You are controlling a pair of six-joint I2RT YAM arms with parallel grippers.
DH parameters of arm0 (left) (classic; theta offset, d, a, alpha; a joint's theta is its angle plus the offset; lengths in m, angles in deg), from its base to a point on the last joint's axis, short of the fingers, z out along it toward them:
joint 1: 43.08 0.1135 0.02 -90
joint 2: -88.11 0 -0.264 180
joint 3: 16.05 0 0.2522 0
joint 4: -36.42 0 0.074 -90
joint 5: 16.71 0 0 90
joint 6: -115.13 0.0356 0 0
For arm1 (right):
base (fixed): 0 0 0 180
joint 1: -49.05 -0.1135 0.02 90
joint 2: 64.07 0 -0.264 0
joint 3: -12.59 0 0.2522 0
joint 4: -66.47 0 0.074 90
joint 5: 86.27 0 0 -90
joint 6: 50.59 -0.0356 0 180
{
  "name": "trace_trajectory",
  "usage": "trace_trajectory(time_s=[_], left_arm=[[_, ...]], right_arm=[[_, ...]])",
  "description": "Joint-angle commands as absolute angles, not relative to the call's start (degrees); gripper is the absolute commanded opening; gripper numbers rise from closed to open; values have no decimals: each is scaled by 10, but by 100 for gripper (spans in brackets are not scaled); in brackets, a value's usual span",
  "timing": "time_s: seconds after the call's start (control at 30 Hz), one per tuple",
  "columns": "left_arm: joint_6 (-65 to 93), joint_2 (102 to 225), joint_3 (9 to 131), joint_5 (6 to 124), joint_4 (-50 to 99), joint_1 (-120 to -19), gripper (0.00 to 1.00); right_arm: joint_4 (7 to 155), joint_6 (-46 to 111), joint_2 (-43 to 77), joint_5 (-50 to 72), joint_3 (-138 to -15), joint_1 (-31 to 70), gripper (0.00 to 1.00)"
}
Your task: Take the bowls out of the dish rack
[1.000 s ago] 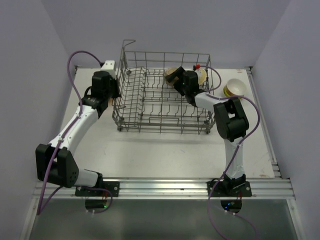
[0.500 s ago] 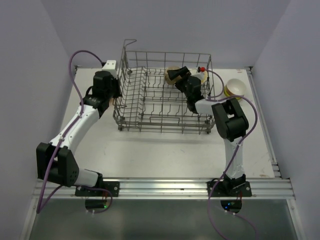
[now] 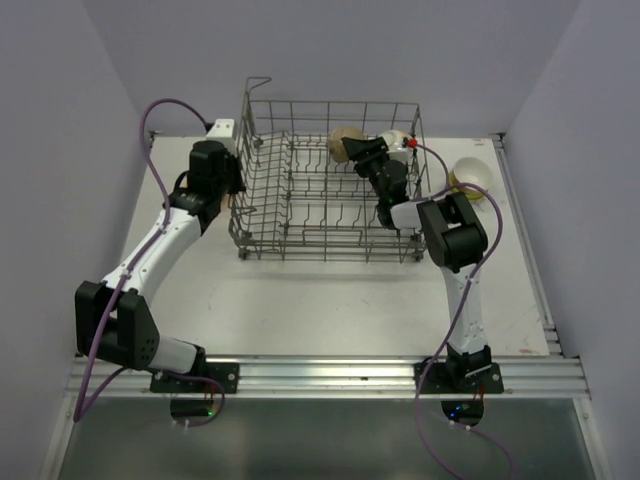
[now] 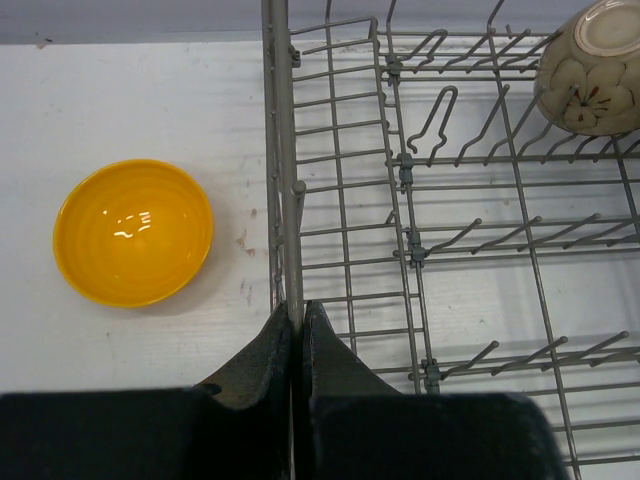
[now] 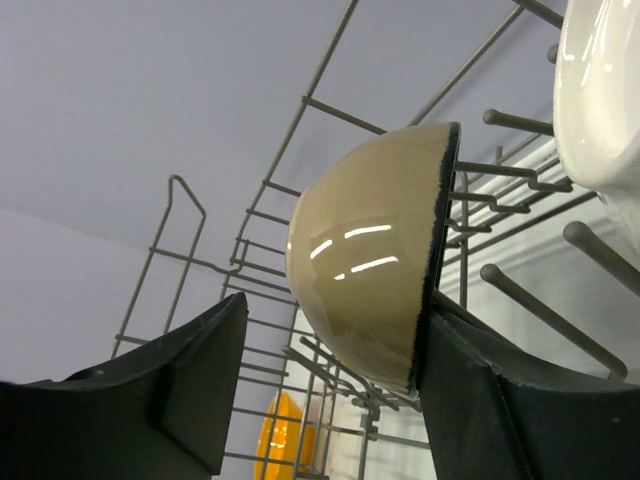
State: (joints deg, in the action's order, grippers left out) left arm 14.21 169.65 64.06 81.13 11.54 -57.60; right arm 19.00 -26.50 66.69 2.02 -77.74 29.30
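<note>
Your left hand [image 4: 297, 318] is pinched tight on the dish rack [image 3: 320, 250]. Its two fingers [image 4: 262, 365] are pressed together on the top rail of the rack's left wall, with almost no gap between them. The rack sits on the white bench [image 3: 330, 305], towards the far side. Its handle loop [image 3: 258, 86] rises at the far left corner.

Just outside that left wall, in your left wrist view, a yellow bowl [image 4: 133, 232] rests mouth up on the bench, clear of the wires.

Your right hand [image 5: 335, 330] reaches into the far right part of the rack and straddles a tan bowl [image 5: 365, 270] that stands on edge among the tines. This hand is spread wide. One finger [image 5: 480, 395] lies against the bowl's dark rim on the mouth side. The other finger [image 5: 185, 375] is beside the rounded outer wall, and a strip of daylight shows between them. So you have the bowl bracketed but not clamped.

Right next to the tan bowl, on the mouth side, a white bowl [image 5: 605, 90] also stands in the tines. Whether the two bowls touch cannot be told.

Off the rack's right end, a pale bowl [image 3: 470, 173] rests on the bench near the far right corner, apart from the rack.
</note>
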Motion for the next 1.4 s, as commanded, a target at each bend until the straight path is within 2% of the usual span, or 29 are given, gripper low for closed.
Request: trace_trajectory(time_s=[0.0, 0.17, 0.2, 0.3, 0.4, 0.5, 0.57, 0.63, 0.77, 0.87, 1.37], left_arm=[[169, 1713, 638, 736, 82, -603, 0], [170, 1714, 638, 736, 81, -603, 0], [170, 1715, 638, 736, 82, -603, 0], [170, 1716, 637, 736, 82, -603, 0], [170, 1717, 637, 736, 82, -603, 0], [170, 1720, 639, 722, 82, -603, 0], [171, 1720, 639, 722, 81, -603, 0], [171, 1720, 639, 722, 82, -603, 0], [171, 1722, 639, 719, 82, -603, 0], [172, 1722, 639, 718, 81, -603, 0], [171, 1723, 638, 721, 79, -603, 0]], right_arm=[[89, -297, 673, 62, -800, 294, 66], [54, -315, 679, 76, -795, 300, 60], [42, -326, 682, 79, -797, 301, 55], [11, -348, 697, 91, -808, 304, 48], [-3, -358, 703, 102, -820, 309, 46], [16, -344, 699, 116, -837, 308, 35], [17, -346, 699, 121, -842, 308, 22], [18, -351, 700, 121, -846, 309, 13], [24, -354, 693, 112, -836, 312, 12], [24, -357, 693, 112, -835, 314, 0], [139, -328, 610, 167, -894, 311, 0]])
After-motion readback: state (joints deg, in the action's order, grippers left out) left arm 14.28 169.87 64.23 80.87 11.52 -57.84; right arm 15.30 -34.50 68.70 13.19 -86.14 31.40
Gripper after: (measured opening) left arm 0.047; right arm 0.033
